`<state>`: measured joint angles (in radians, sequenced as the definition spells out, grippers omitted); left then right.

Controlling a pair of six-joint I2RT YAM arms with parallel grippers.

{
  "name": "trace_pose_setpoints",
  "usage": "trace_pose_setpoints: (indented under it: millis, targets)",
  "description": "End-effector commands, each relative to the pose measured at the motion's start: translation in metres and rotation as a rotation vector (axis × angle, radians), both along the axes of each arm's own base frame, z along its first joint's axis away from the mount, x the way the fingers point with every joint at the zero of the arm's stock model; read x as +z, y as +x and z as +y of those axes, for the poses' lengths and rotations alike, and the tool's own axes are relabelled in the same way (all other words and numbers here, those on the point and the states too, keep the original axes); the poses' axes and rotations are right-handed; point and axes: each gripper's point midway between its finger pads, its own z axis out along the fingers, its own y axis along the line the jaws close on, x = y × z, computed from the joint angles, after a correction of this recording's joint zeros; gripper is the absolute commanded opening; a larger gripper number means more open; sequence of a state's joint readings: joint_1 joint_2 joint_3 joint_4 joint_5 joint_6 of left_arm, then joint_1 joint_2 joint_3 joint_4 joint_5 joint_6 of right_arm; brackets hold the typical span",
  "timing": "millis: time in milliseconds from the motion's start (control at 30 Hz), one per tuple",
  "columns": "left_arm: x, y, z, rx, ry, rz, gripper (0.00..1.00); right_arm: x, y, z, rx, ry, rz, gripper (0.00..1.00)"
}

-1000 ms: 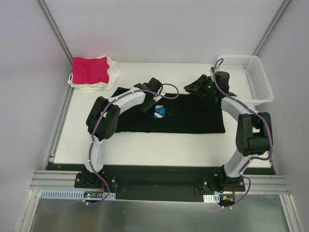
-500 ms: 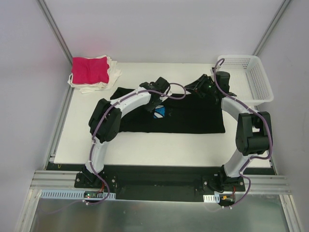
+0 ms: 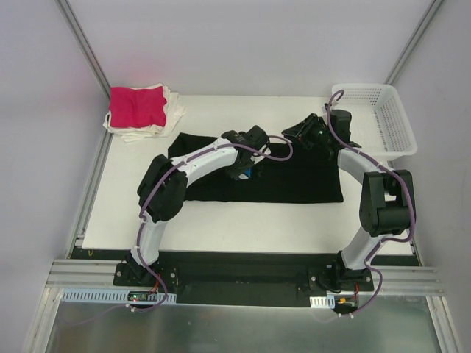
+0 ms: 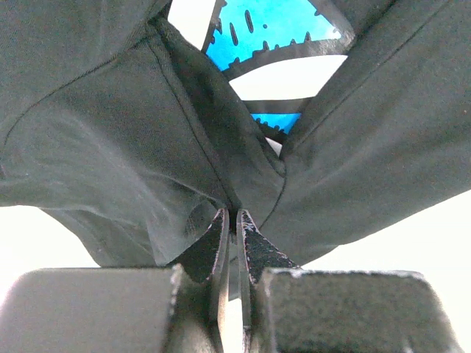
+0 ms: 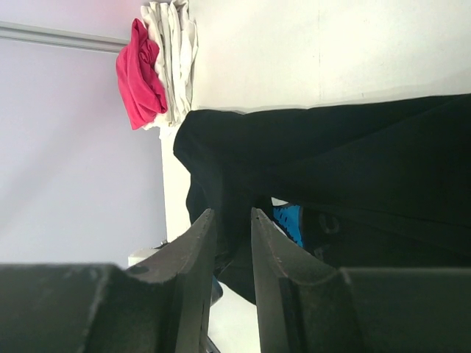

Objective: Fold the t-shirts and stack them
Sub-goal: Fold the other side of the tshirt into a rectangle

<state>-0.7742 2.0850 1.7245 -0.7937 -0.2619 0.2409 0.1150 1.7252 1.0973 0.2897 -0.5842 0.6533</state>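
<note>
While the left gripper (image 4: 234, 215) is clamped tight on a bunched fold of the black t-shirt (image 3: 294, 180), right next to the blue print (image 4: 268, 37), the rest of that shirt lies spread across the middle of the desk (image 3: 243, 220). The right gripper (image 3: 304, 131) sits at the shirt's far edge, around 2 o'clock from the left one. Its jaws are only a narrow slit apart, and honestly I can't tell whether any cloth is in there. The pink t-shirt (image 3: 136, 107) is folded on top of the white t-shirts (image 3: 174, 112) way over at the desk's 10 o'clock corner, with the white basket (image 3: 401, 136) at 2 o'clock.

What could go wrong, just my guess: the left one is pinching a wad from the middle, not an edge. Pulling it could drag more than one layer along and leave a lumpy, crooked fold. If the right one isn't really gripping, its side gets left behind and the shirt skews. Also, both grippers are near each other, so any crossing move could make them bump.
</note>
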Motion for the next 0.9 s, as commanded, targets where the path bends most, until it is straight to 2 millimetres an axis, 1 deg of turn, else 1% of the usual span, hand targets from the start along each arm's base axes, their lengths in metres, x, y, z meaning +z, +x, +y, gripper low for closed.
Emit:
trace_pose_setpoints:
  millis: [0, 133, 200, 267, 333, 400, 433, 500, 533, 633, 733, 800, 867]
  targets:
    - [0.035, -0.016, -0.003, 0.004, -0.045, -0.007, 0.0, 0.017, 0.001, -0.001, 0.004, 0.022, -0.058, 0.28]
    - [0.039, -0.026, -0.008, -0.01, -0.053, 0.02, 0.0, 0.016, 0.001, -0.001, 0.003, 0.021, -0.057, 0.28]
    - [0.041, -0.032, -0.007, -0.014, -0.049, 0.032, 0.0, 0.015, 0.0, -0.001, 0.002, 0.021, -0.053, 0.28]
    - [0.043, -0.033, -0.004, -0.019, -0.025, 0.024, 0.0, 0.015, 0.001, -0.001, 0.0, 0.022, -0.054, 0.28]
    - [0.049, -0.03, -0.002, -0.016, -0.022, 0.004, 0.0, 0.016, 0.001, -0.001, 0.002, 0.023, -0.055, 0.28]
    - [0.054, -0.031, -0.001, -0.022, -0.014, 0.005, 0.0, 0.017, 0.001, -0.002, -0.001, 0.021, -0.058, 0.28]
    - [0.061, -0.029, -0.004, -0.022, -0.029, -0.002, 0.0, 0.016, 0.001, -0.002, -0.001, 0.022, -0.057, 0.28]
    - [0.067, -0.031, -0.005, -0.032, -0.029, 0.0, 0.0, 0.015, 0.001, -0.001, 0.0, 0.02, -0.055, 0.28]
    - [0.072, -0.029, -0.006, -0.034, -0.035, -0.013, 0.0, 0.016, 0.001, -0.002, -0.002, 0.02, -0.055, 0.28]
    - [0.08, -0.021, -0.001, -0.052, 0.001, -0.052, 0.0, 0.016, 0.0, -0.001, 0.002, 0.023, -0.057, 0.28]
    - [0.082, -0.017, 0.0, -0.082, 0.034, -0.051, 0.0, 0.018, 0.0, -0.001, -0.001, 0.022, -0.06, 0.28]
    - [0.077, -0.019, -0.003, -0.088, 0.025, -0.035, 0.0, 0.02, -0.001, -0.002, -0.002, 0.021, -0.065, 0.28]
    - [0.065, -0.024, -0.008, -0.087, 0.01, 0.014, 0.0, 0.021, -0.002, -0.002, -0.002, 0.021, -0.067, 0.28]
